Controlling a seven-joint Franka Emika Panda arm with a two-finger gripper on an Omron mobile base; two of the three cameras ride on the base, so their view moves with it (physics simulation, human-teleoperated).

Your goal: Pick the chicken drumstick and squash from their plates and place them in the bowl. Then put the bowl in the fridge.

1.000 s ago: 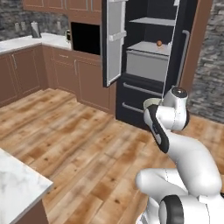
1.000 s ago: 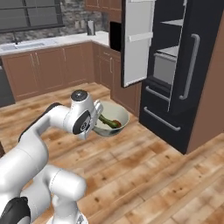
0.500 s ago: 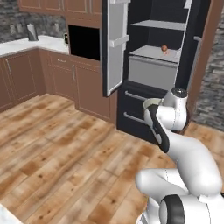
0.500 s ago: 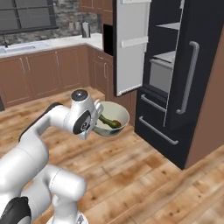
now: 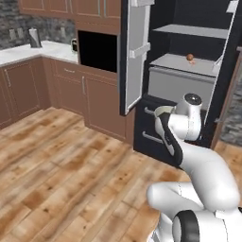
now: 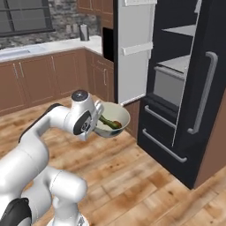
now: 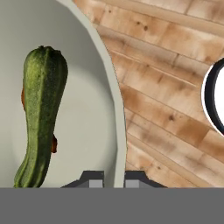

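My gripper (image 7: 114,178) is shut on the rim of the pale grey-beige bowl (image 7: 111,109), one fingertip on each side of the wall. Inside lies the squash (image 7: 41,109), long and green. The reddish-brown chicken drumstick (image 7: 54,143) peeks out from under it. In the right base view the bowl (image 6: 123,115) hangs in front of my hand above the wood floor, with the squash (image 6: 106,121) and the drumstick (image 6: 116,124) in it. The black fridge (image 5: 189,71) stands just ahead with its doors open; its pale shelves and lower drawers (image 6: 161,132) show. The plates are out of view.
A small orange-red ball (image 5: 190,57) sits on a fridge shelf. The open left fridge door (image 6: 132,48) stands near the bowl, the right door (image 6: 207,88) juts out with a long handle. A black oven (image 5: 97,51) and brown cabinets (image 5: 28,85) line the left.
The base has driven closer to the fridge, so the whole scene has grown and shifted. The bowl stays in the same grip in front of the hand.
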